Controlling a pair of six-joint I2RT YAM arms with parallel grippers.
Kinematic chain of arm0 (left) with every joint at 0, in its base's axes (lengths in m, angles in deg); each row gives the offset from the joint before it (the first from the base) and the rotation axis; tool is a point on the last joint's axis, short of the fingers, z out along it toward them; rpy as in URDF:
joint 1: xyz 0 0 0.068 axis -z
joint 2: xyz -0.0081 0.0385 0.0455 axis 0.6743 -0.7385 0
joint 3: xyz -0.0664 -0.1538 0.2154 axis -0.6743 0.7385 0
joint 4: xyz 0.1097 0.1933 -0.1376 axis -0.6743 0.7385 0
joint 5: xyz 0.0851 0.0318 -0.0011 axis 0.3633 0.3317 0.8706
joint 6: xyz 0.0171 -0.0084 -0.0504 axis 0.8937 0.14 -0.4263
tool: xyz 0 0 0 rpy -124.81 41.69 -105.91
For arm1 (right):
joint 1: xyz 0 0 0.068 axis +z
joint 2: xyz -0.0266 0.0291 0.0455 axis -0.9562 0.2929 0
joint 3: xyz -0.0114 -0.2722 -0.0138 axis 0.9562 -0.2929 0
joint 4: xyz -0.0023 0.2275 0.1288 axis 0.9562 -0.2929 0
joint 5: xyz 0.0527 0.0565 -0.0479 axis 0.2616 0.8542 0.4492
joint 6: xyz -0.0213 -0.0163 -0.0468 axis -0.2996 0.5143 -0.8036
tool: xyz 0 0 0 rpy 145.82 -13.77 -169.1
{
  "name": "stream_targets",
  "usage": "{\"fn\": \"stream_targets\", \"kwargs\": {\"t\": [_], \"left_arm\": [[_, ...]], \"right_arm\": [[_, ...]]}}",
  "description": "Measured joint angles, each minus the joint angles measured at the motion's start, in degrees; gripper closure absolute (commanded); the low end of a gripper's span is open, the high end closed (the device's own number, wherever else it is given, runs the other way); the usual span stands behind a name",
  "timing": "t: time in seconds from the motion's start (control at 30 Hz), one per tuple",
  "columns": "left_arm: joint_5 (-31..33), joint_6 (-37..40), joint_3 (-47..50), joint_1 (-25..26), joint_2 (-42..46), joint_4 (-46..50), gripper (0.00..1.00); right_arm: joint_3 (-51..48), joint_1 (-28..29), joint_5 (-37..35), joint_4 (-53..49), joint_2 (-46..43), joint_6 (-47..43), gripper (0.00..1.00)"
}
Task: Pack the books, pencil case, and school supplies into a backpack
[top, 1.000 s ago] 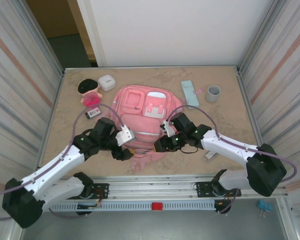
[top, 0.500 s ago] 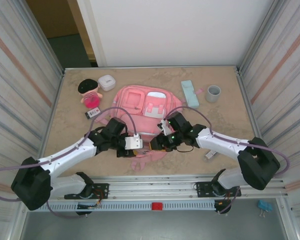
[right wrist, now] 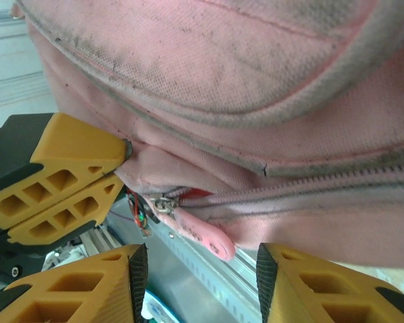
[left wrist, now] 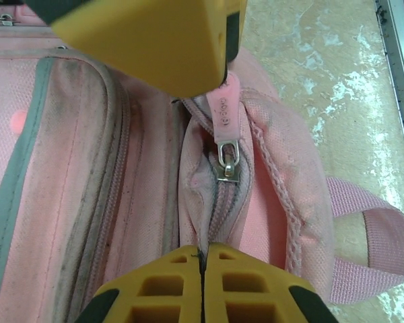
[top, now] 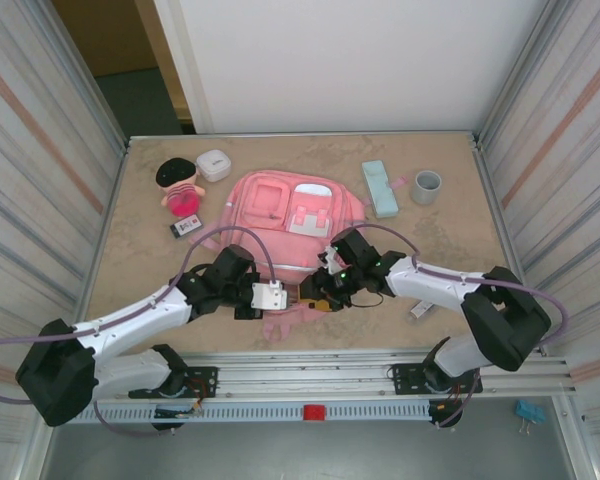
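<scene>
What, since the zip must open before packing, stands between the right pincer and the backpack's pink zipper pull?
Nothing visible. The pink zipper pull on the large pink fabric backpack lies just ahead of the open right pincer. The left pincer, shut on the fabric beside the zip, sits off to one side.
</scene>
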Motion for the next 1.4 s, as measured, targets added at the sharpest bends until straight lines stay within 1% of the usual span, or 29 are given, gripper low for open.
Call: {"fn": "stream_targets", "kwargs": {"t": [0.1,0.17,0.23,0.33,0.4,0.67,0.9,0.93,0.97,1.07,1.13,1.17,1.3,1.37,1.4], "left_arm": [[0.0,0.0,0.1,0.0,0.0,-0.4,0.98],[0.0,-0.1,0.1,0.0,0.0,-0.5,0.98],[0.0,-0.2,0.2,0.0,0.0,-0.6,0.99],[0.0,-0.3,0.2,0.0,0.0,-0.7,0.99],[0.0,-0.5,0.2,0.0,0.0,-0.7,0.99],[0.4,-1.1,0.2,0.0,0.0,-0.7,0.99],[0.6,-1.8,0.2,0.1,0.0,-0.7,0.99],[0.7,-2.0,0.2,0.1,0.0,-0.7,0.97],[0.7,-2.1,0.2,0.1,0.0,-0.7,0.92],[1.0,-2.8,0.2,0.1,0.0,-0.9,0.64],[1.4,-3.6,0.2,0.1,0.1,-1.4,0.52],[1.5,-4.1,0.2,0.1,0.2,-1.7,0.5],[1.7,-6.1,0.1,0.1,0.3,-3.0,0.49],[1.7,-7.1,0.1,0.1,0.3,-4.0,0.5],[1.5,-7.6,0.0,0.1,0.3,-4.3,0.53]], "right_arm": [[0.0,0.5,0.1,1.5,1.5,-0.2,0.52],[0.0,0.6,0.3,2.0,2.3,-0.5,0.55],[0.0,0.6,0.9,2.4,3.0,-1.0,0.63],[0.0,0.9,1.2,3.1,3.4,-1.7,0.72],[0.0,1.2,1.2,3.5,3.4,-2.1,0.76],[0.0,2.5,1.4,4.9,3.3,-2.1,0.77],[0.2,3.9,1.6,6.8,3.3,-2.2,0.98],[0.2,3.9,1.5,6.7,3.3,-2.2,1.0],[0.2,3.9,1.4,6.7,3.2,-2.3,1.0],[0.3,3.8,0.9,5.6,1.8,-3.3,1.0],[0.3,3.7,0.3,4.5,0.1,-4.0,1.0],[0.4,3.7,-0.2,4.0,-1.0,-4.5,1.0],[1.0,3.1,-1.9,1.8,-4.8,-6.6,1.0],[1.3,3.0,-2.4,0.6,-6.2,-7.4,1.0],[1.5,2.9,-2.7,-0.1,-7.0,-7.9,1.0]]}}
